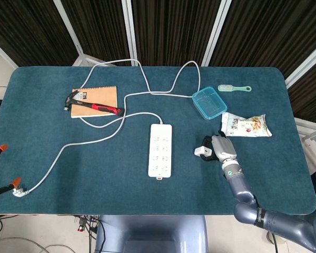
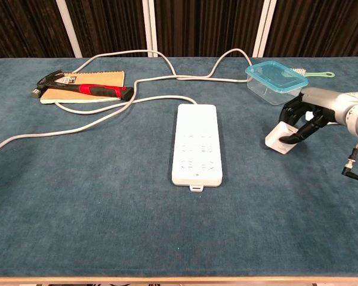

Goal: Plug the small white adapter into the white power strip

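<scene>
The right hand (image 2: pixel 303 122) has its dark fingers (image 2: pixel 292 136) wrapped around the small white adapter (image 2: pixel 278 137), gripping it just above the blue table (image 2: pixel 95 196); in the head view the same hand (image 1: pixel 215 148) sits to the right of the power strip with the adapter (image 1: pixel 200 152) sticking out of its left side. Whether the adapter's bottom edge touches the cloth or hangs slightly clear, cannot tell. The white power strip (image 2: pixel 197 149) lies flat mid-table, long axis running away from the robot, well apart from the adapter, with open cloth between the two. Its grey cable (image 1: pixel 95 134) leaves the far end, loops across the back of the table and trails off to the near left edge, where the plug (image 1: pixel 18 191) lies. Behind the hand stands a clear container with a teal rim (image 2: pixel 275 80), and just right of that a snack bag (image 1: pixel 246 125) (only clear in the head view). A green brush (image 1: pixel 234 88) lies further back. On the far left a red-handled hammer (image 2: pixel 77 88) rests across a brown notebook (image 1: pixel 97 95), cable passing under the notebook's near corner. The left hand shows only in the head view; its orange-tipped fingers (image 1: pixel 0 148) sit at the left margin, above the table.
</scene>
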{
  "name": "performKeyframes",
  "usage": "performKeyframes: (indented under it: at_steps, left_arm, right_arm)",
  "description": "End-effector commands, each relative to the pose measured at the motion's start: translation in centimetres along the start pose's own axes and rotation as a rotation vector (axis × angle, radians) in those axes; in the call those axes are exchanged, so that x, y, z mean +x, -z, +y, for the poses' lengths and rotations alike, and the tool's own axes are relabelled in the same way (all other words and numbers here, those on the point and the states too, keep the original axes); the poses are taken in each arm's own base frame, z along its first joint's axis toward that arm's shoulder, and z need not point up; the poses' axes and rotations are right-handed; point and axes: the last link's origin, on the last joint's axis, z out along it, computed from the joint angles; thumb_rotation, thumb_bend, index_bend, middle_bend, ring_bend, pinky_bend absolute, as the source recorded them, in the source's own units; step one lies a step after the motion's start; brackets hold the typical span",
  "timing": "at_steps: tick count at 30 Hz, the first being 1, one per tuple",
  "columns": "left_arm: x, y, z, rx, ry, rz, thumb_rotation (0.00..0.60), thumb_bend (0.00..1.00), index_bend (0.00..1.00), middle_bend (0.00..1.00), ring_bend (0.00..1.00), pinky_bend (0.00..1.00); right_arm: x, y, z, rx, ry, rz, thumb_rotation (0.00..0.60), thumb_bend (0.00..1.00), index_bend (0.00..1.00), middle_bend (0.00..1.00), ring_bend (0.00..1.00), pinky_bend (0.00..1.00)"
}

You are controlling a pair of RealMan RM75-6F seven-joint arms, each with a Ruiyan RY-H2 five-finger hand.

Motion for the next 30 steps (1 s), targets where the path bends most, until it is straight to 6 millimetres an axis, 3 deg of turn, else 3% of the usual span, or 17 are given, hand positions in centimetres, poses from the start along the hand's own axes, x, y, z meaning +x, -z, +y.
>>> performKeyframes:
  at_steps: [1, 9, 19, 30]
  left_arm:
    - [0.0, 0.0, 0.0, -0.003, 0.006, -0.004, 0.600, 0.07, 0.17, 0.00, 0.00, 0.00]
    - [0.1, 0.0, 0.0, -0.005, 0.014, -0.008, 0.600, 0.07, 0.17, 0.00, 0.00, 0.00]
    - [0.0, 0.1, 0.0, -0.009, 0.020, -0.017, 0.600, 0.07, 0.17, 0.00, 0.00, 0.00]
    - [0.0, 0.0, -0.1, -0.004, 0.021, -0.019, 0.600, 0.07, 0.17, 0.00, 0.00, 0.00]
  right_arm:
    - [0.4, 0.1, -0.3, 0.013, 0.002, 0.009, 0.600, 0.49, 0.58, 0.58, 0.30, 0.04]
    - [2.8, 1.9, -2.1, 0.108, 0.016, 0.007, 0.600, 0.49, 0.59, 0.58, 0.30, 0.04]
    - [4.7, 4.8, -6.4, 0.340, 0.195, -0.070, 0.600, 0.49, 0.59, 0.58, 0.30, 0.04]
    - [5.0, 3.2, -10.8, 0.412, 0.263, -0.066, 0.600, 0.49, 0.59, 0.58, 0.30, 0.04]
